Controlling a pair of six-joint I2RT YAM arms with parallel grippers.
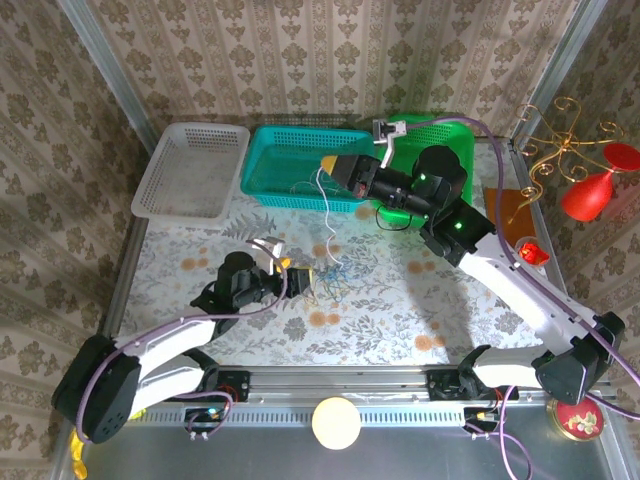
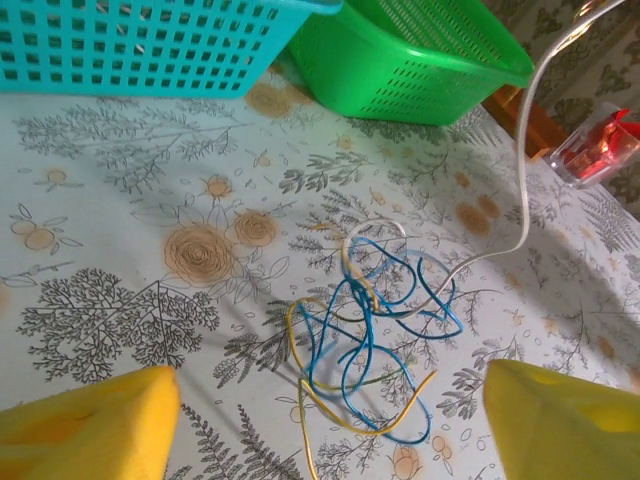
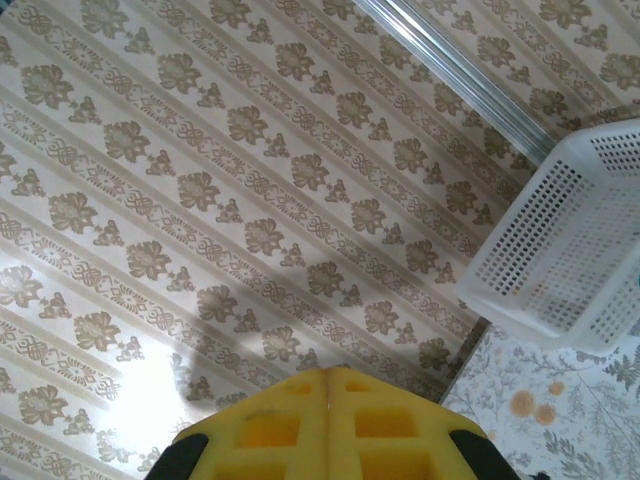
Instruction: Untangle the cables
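Over the teal plastic basket (image 1: pixel 300 131), the right end effector (image 1: pixel 333 164) clenches the tangled thin cables' (image 2: pixel 370 340) white strand (image 1: pixel 324 215); the left end effector (image 2: pixel 325 420) gapes nearby.

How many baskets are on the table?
3. A white basket at the back left, a teal basket in the middle beside it, and a green basket at the back right, partly hidden behind the right arm.

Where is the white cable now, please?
In the top view the white cable hangs from the right gripper, before the teal basket, down to the clump by the left gripper.
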